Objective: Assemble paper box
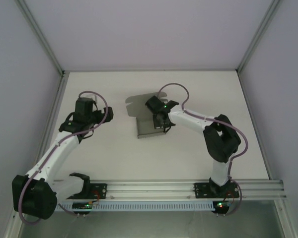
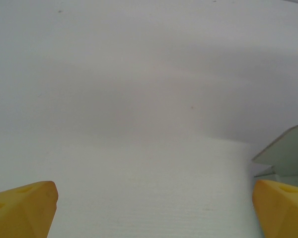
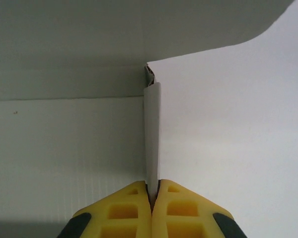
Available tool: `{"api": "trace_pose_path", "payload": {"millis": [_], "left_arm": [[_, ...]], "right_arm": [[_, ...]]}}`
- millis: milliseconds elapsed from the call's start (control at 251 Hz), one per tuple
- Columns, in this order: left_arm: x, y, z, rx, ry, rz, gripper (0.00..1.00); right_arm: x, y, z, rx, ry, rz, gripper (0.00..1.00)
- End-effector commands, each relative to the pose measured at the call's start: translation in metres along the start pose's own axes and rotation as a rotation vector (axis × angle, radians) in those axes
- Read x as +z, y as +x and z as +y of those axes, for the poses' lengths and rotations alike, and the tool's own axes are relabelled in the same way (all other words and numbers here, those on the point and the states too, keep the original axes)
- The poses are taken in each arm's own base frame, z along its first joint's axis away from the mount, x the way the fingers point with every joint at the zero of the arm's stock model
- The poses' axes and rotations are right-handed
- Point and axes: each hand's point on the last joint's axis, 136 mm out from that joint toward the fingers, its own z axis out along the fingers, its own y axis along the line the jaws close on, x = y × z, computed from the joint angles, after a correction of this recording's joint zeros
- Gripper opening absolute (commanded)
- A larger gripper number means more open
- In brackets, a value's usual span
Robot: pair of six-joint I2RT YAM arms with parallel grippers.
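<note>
While the right hand (image 1: 161,120) is clamped on a thin upright flap (image 3: 151,134) of the paper box (image 1: 145,128), the box lies partly folded at the centre of the top view, on the white surface (image 1: 114,158). In the right wrist view, the yellow fingers (image 3: 124,213) meet on the flap's near edge at the bottom of the frame. The left hand (image 1: 89,111) hovers at the left of the top view, well apart from the box, its fingers spread wide. Doing this fold well likely means a firm pinch, turning the flap along its crease without dragging the box, and bringing the left hand over to steady the base.
</note>
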Motion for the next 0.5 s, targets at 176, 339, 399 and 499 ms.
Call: {"api": "trace_pose_path", "payload": {"millis": [176, 339, 399, 499], "left_arm": [[0.001, -0.002, -0.072, 0.184, 0.378, -0.015, 1.0], [-0.001, 0.009, -0.107, 0.345, 0.529, 0.027, 1.0], [-0.001, 0.009, -0.115, 0.4, 0.568, 0.028, 1.0], [0.012, 0.001, -0.119, 0.459, 0.56, 0.044, 1.0]], "right_arm": [[0.001, 0.016, 0.0, 0.118, 0.044, 0.016, 0.34], [-0.034, 0.0, 0.0, -0.018, 0.026, -0.063, 0.67], [-0.046, -0.013, -0.005, -0.107, 0.002, -0.11, 0.87], [-0.07, -0.043, -0.013, -0.28, -0.027, -0.197, 0.99]]}}
